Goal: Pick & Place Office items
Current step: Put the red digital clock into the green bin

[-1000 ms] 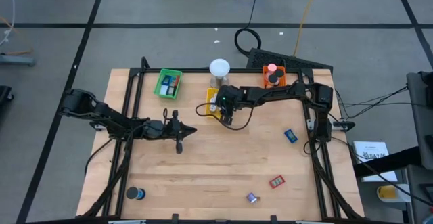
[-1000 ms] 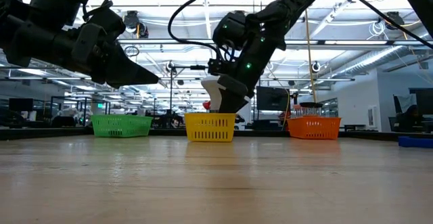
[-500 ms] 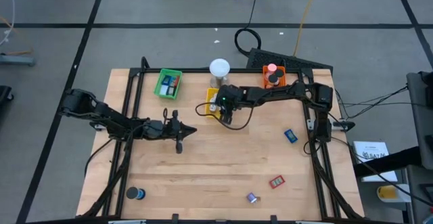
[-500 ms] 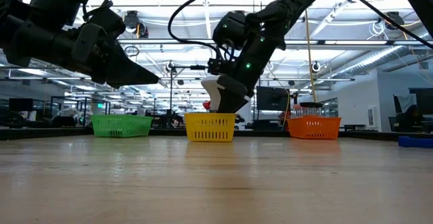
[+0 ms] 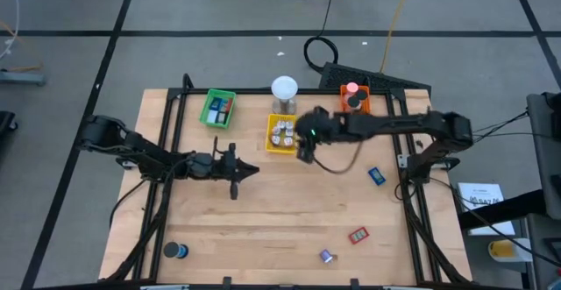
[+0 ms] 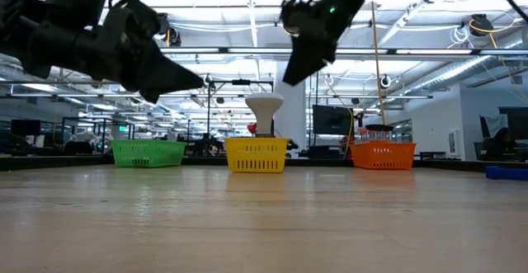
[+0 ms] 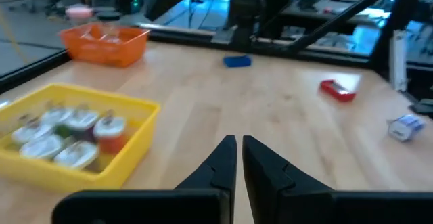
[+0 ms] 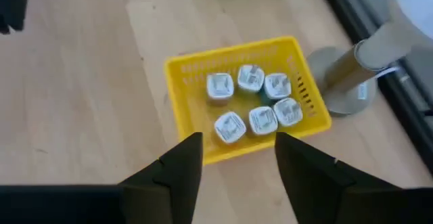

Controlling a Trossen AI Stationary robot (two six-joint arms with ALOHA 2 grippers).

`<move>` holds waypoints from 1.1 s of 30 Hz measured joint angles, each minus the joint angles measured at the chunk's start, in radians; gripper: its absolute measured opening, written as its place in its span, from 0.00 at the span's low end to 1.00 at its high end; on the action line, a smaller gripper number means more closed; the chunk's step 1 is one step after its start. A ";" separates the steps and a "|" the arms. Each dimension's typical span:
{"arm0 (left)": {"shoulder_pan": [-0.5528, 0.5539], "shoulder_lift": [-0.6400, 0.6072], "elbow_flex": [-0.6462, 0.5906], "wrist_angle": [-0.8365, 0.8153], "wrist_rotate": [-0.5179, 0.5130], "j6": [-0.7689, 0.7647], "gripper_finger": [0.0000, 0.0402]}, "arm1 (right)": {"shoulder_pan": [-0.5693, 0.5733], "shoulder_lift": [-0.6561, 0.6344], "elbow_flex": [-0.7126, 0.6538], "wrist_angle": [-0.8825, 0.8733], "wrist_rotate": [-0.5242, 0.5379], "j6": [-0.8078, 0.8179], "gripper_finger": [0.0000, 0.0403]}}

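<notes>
My right gripper (image 8: 233,158): raised above the table, fingers spread, nothing between them.
Yellow tray (image 8: 187,112): directly ahead of and below my right fingertips; six silvery-white round bits (image 8: 251,79) inside, two rows of three.
White-domed cylinder (image 8: 369,55): just beyond the tray.
Blue piece (image 5: 376,176), red piece (image 5: 358,235), small pale piece (image 5: 326,256): loose on the table, nearer the front edge than my right gripper.
Black roll (image 5: 176,251): at the near left corner.
My left gripper (image 7: 235,143): fingers pressed together, empty, above mid-table.
</notes>
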 joint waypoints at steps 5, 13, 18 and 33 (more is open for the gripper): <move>-0.053 0.091 0.018 0.173 -0.033 0.052 0.06 | 0.141 -0.115 -0.149 0.010 0.092 0.085 0.23; -0.106 0.309 0.050 0.383 -0.019 0.082 0.06 | 0.367 -0.253 -0.367 -0.025 0.188 0.260 0.03; -0.124 0.397 0.125 0.388 -0.019 0.096 0.06 | 0.532 -0.256 -0.374 -0.156 0.254 0.424 0.04; -0.166 0.407 0.169 0.366 -0.133 0.144 0.06 | 0.924 -0.229 -0.336 -0.405 0.218 0.917 0.05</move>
